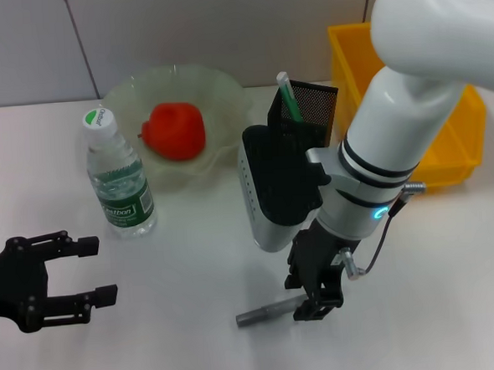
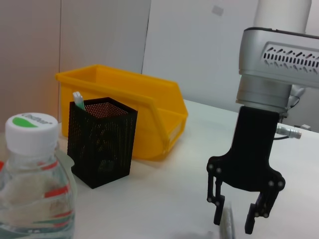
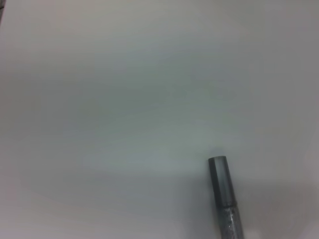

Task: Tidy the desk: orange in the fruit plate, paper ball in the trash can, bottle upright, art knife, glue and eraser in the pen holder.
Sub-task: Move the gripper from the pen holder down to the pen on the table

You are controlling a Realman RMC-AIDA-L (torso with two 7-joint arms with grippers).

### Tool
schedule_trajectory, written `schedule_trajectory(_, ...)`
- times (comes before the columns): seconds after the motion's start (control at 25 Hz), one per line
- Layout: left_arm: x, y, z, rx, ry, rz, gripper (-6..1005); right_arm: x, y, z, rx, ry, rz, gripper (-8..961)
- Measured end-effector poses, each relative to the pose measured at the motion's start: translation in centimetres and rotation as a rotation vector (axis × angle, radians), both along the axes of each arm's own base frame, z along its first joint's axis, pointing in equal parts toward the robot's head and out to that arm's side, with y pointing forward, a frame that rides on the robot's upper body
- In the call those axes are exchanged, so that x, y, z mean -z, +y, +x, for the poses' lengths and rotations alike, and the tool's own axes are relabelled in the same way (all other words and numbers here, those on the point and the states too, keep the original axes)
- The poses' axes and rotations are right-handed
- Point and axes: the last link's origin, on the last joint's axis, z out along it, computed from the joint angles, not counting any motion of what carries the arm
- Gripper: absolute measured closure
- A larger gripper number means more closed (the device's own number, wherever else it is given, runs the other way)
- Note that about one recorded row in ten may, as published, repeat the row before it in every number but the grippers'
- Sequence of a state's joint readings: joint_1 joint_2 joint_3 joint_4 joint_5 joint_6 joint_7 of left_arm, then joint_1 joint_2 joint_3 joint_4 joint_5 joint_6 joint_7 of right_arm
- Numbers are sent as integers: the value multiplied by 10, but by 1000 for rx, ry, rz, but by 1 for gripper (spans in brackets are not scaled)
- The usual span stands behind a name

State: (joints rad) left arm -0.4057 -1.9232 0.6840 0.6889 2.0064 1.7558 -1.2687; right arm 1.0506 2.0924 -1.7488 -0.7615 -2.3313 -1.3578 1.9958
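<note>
This looks like a robotics lab or test room rather than a real office — a plain white bench (image 1: 198,339) stands against bare, pale panelled walls (image 1: 221,27) along the top of the head view. The few desk props seem staged: a black mesh pen holder (image 1: 309,106) near the upper middle, a yellow plastic bin (image 1: 459,151) at the upper right, a green glass fruit plate (image 1: 216,95) at the upper left. White robot arms with black end effectors (image 1: 319,291) hang over it — hardly office furniture.
</note>
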Motion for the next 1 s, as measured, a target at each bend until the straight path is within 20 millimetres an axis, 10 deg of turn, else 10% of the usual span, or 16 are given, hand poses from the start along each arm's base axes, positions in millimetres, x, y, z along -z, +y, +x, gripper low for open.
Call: schedule_trajectory(1.0,1,2,0,-5,4,9,201,15,-5,-7,-77,46,-23,598)
